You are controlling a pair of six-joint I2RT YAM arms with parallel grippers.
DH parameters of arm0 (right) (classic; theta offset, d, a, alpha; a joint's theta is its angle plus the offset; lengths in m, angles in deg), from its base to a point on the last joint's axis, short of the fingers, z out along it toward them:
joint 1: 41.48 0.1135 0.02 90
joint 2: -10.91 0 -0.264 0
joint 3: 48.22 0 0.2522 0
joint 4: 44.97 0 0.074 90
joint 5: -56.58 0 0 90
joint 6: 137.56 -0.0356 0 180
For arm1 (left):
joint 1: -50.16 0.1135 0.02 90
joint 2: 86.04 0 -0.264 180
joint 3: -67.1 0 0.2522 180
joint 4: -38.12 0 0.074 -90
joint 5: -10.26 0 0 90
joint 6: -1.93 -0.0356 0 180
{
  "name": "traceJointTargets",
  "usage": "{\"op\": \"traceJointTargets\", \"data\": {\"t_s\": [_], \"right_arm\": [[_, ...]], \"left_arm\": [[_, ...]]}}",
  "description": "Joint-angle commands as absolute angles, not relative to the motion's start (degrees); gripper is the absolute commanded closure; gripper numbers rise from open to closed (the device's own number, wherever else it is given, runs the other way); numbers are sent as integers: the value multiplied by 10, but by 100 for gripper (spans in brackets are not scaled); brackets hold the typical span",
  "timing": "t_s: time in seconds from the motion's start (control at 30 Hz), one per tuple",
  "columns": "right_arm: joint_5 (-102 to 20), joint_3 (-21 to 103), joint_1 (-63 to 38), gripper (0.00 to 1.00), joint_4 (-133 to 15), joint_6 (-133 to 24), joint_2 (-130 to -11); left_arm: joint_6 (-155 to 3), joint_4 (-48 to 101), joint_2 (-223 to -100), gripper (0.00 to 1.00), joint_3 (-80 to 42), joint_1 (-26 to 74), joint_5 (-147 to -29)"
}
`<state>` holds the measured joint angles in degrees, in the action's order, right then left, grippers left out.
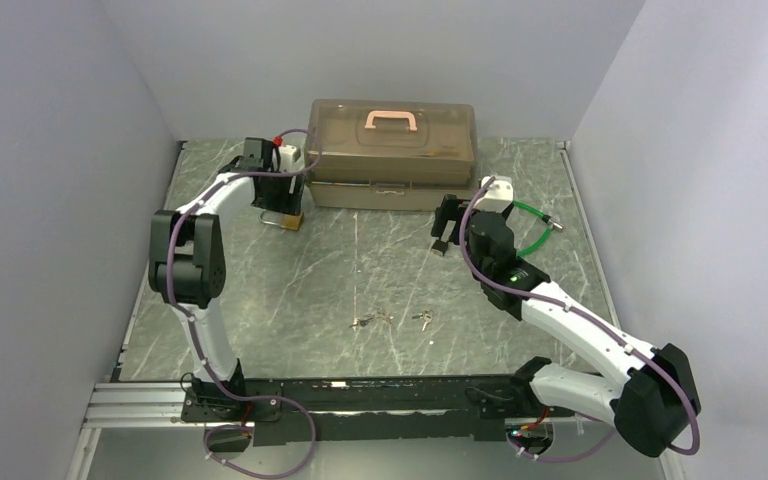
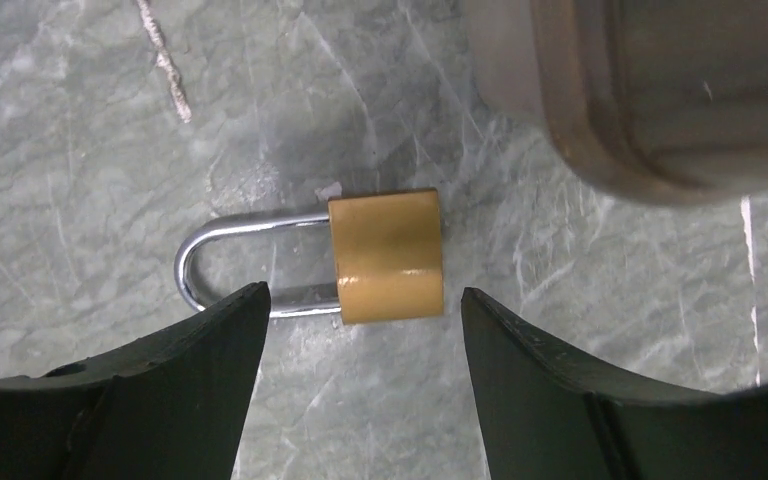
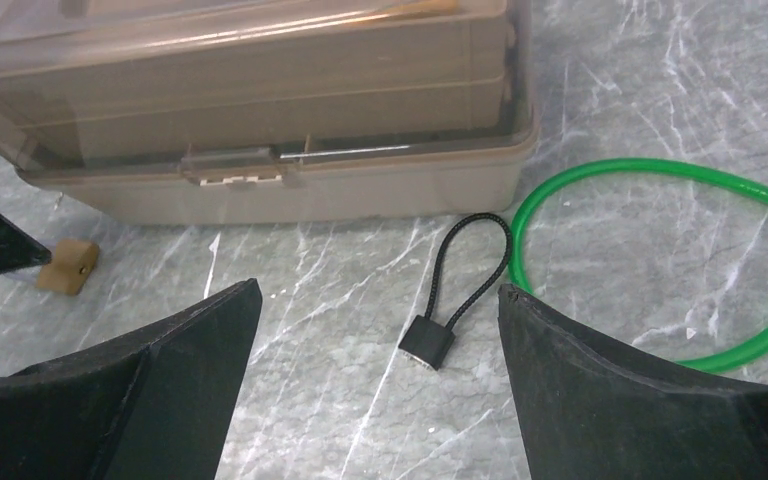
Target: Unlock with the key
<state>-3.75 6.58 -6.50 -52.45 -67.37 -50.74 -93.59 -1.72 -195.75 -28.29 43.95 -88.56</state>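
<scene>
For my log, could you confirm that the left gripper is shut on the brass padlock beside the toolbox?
Not quite: the left gripper is open, its jaws apart either side of the brass padlock, which lies beside the toolbox. The left wrist view shows it.

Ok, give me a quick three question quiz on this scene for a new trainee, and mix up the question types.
1. True or false: the left gripper is shut on the brass padlock.
2. Which shows between the fingers of the right gripper in its wrist view? A) small black cable lock B) screwdriver C) coin
3. Fill in: the box has a ___ handle.
Key: 1 false, its jaws stand open; 2 A; 3 pink.
</scene>
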Motion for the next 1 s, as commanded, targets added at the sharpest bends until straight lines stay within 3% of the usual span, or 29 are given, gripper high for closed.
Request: {"op": "traceJointTargets", "data": {"t_s": [0.0, 0.4, 0.63, 0.97], "right_arm": [[-15, 54, -71, 10, -471, -663, -481], [-13, 40, -76, 11, -451, -651, -458], [-9, 29, -79, 12, -439, -645, -458], [-69, 42, -157, 13, -458, -703, -496]], "left_arm": [[-927, -58, -1993, 25, -339, 426, -863], [-890, -89, -2052, 25, -359, 411, -880], [-898, -92, -2057, 46, -348, 407, -882], [-953, -83, -1972, 55, -230, 377, -877]]}}
